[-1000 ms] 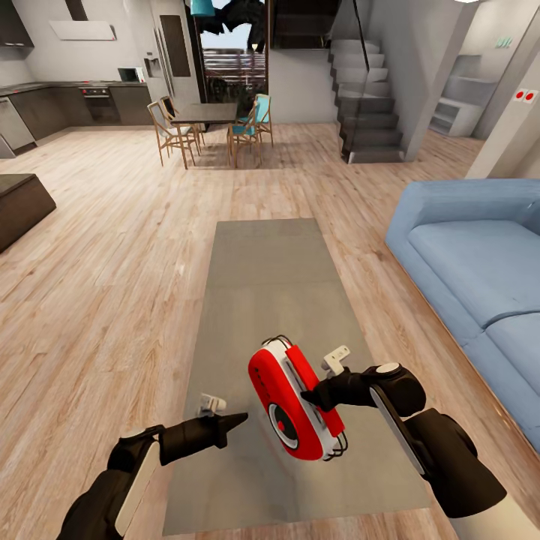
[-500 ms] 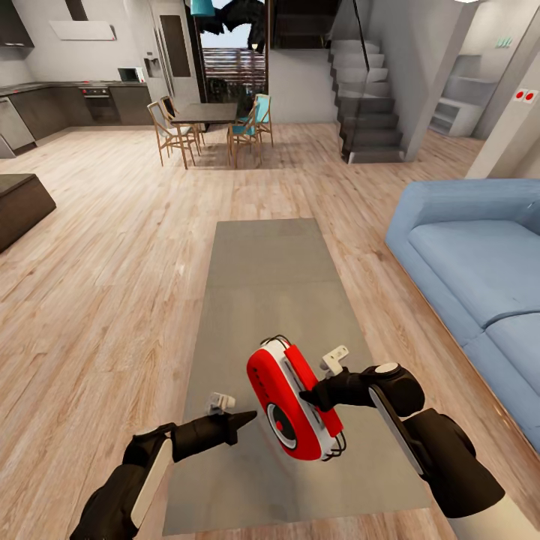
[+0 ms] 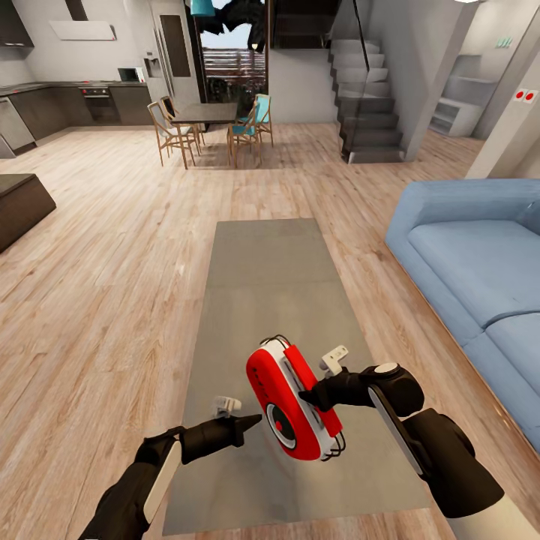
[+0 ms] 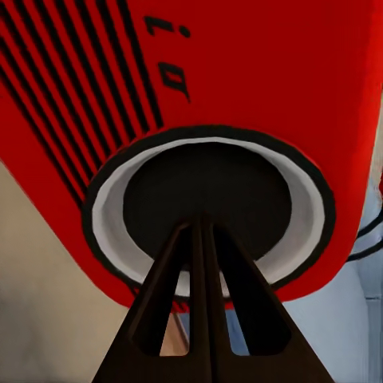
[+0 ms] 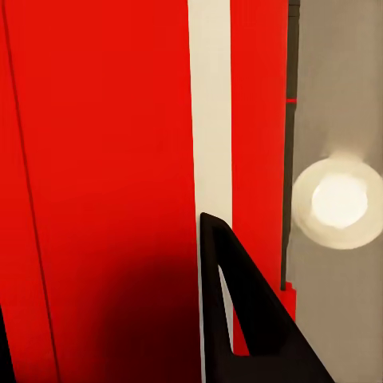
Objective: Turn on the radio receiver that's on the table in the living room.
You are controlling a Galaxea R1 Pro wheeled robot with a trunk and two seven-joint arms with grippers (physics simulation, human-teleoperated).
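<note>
The red radio receiver (image 3: pixel 289 401) with white trim stands tilted on its edge over the near end of the grey-taupe table (image 3: pixel 270 277). My right gripper (image 3: pixel 306 396) is shut on its side. One of its fingers (image 5: pixel 239 319) lies against the red and white casing (image 5: pixel 104 159). My left gripper (image 3: pixel 253 419) is shut, and its tip sits just left of the round dial (image 3: pixel 281 424). In the left wrist view the closed fingertips (image 4: pixel 201 239) point straight at the dark, white-ringed dial (image 4: pixel 207 199), very near it; contact cannot be told.
A blue sofa (image 3: pixel 480 270) runs along the table's right side. A dark low block (image 3: pixel 22 202) stands at the far left. A dining table with chairs (image 3: pixel 206 112) and stairs (image 3: pixel 367 105) stand at the back. A pale round lamp shines in the background of the right wrist view.
My left gripper has moved right across the table, closing in on the radio's dial. The radio and the right arm have hardly moved.
</note>
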